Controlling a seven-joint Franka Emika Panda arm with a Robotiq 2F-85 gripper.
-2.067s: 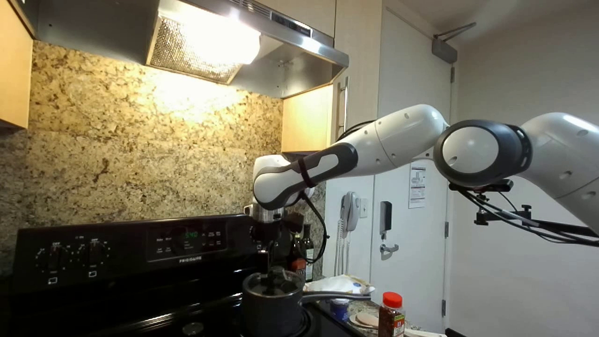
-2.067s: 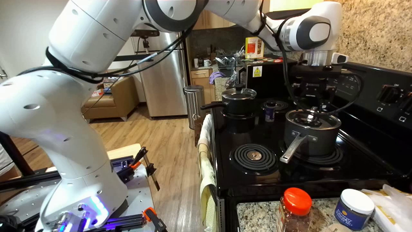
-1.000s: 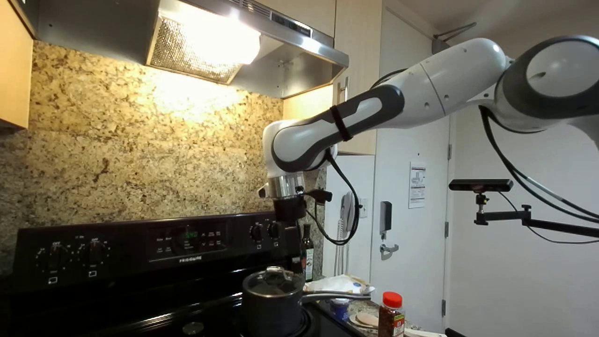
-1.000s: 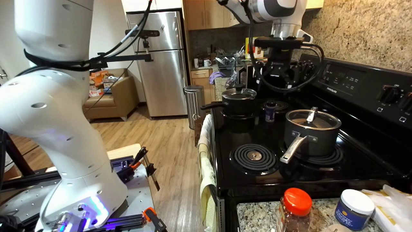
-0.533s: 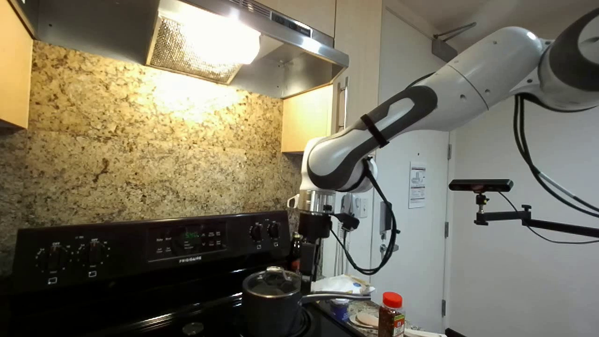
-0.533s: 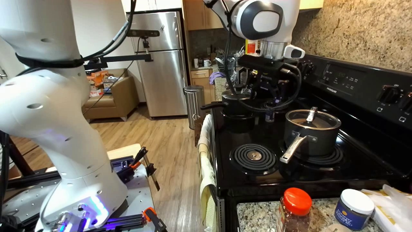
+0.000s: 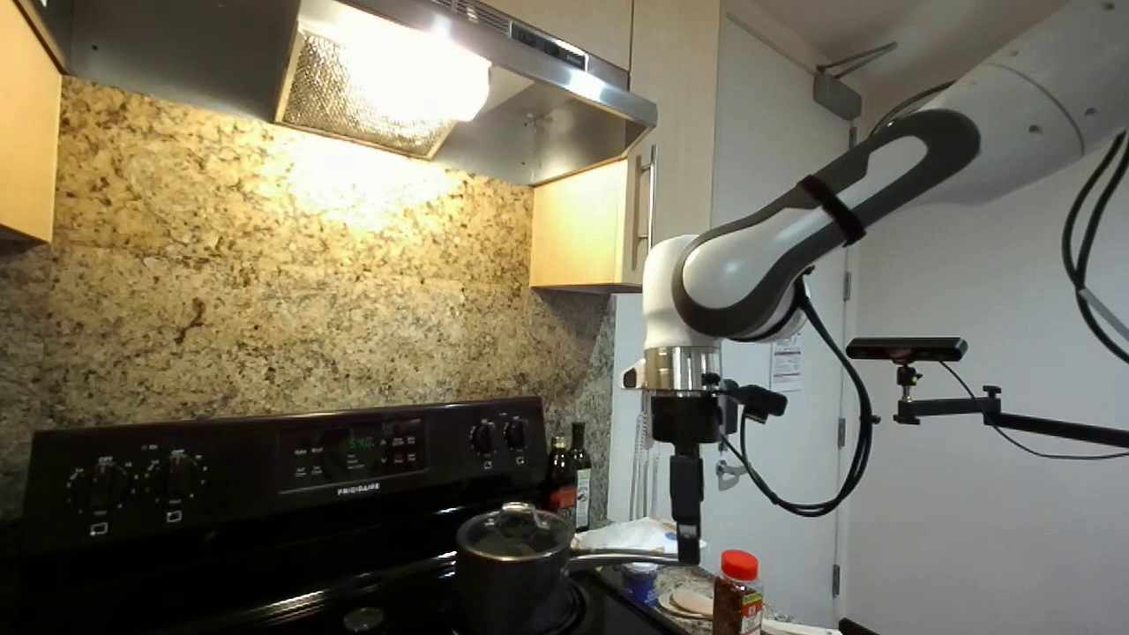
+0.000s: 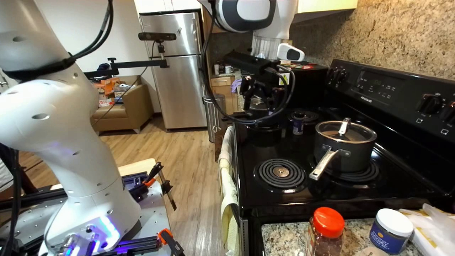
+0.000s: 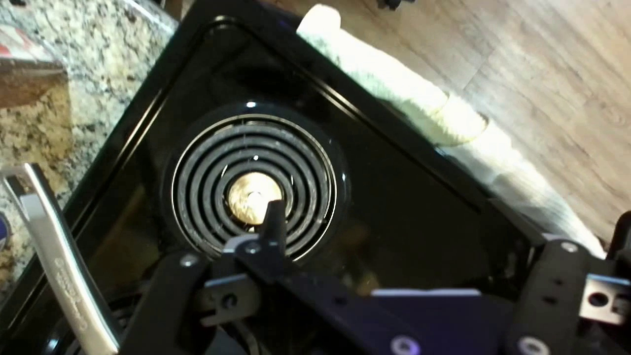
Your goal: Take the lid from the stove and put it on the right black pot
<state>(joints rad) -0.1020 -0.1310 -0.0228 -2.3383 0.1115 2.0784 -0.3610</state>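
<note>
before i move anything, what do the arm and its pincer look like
The arm is glossy white with rounded segments, dark grey panels and a black strap around it. Black cables loop alongside; a silver collar sits above the black, jointed pincer, which shows silvery metal parts and pale screw heads. A strip on the white base glows bluish white.

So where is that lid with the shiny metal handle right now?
In an exterior view, the lid is on the right side, resting on the silver-handled dark pot; a coil burner lies to its lower left, the black control panel to its upper right.
</note>
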